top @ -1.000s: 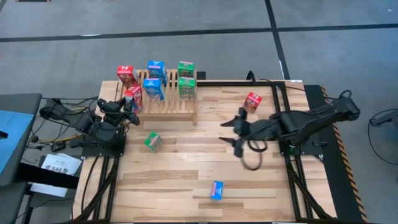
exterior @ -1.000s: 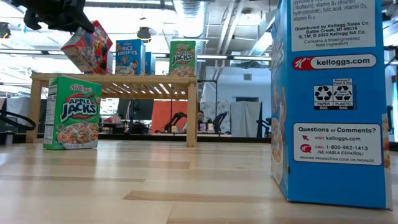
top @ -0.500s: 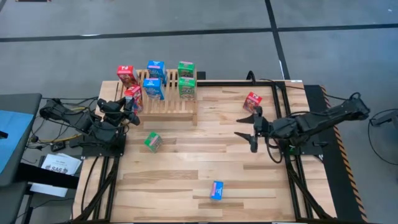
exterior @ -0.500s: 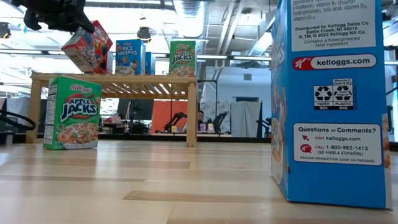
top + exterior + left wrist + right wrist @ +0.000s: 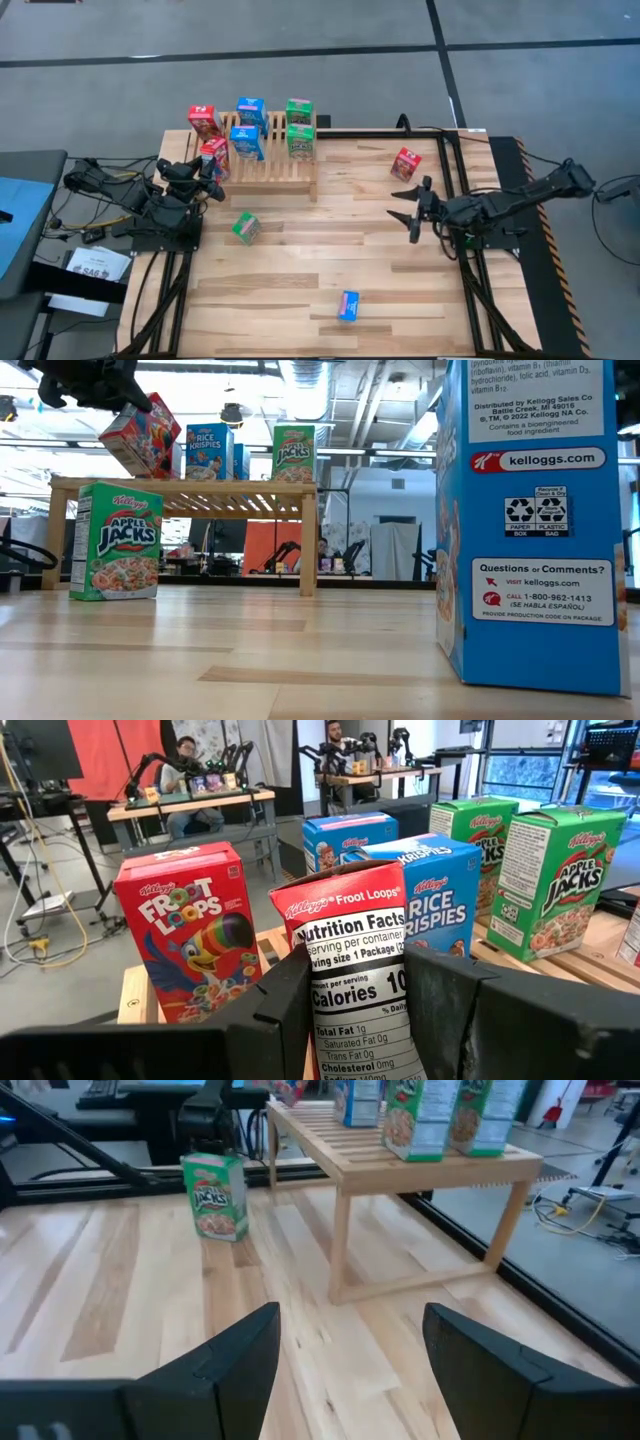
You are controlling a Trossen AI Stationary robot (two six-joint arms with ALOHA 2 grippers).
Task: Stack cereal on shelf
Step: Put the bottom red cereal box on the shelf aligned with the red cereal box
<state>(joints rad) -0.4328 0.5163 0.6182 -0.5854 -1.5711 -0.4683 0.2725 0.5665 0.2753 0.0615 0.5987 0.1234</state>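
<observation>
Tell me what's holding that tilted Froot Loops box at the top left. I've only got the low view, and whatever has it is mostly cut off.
Observer: The left tool is shut on that Froot Loops box, with the box's nutrition-facts side facing the wrist camera.
Operator: Where's the right arm? I can't see it at all.
Observer: The right tool hovers open and empty over the right side of the table.
Operator: Any box near it?
Observer: Yes, a red cereal box sits on the table close to it, off to the right of the shelf.
</observation>
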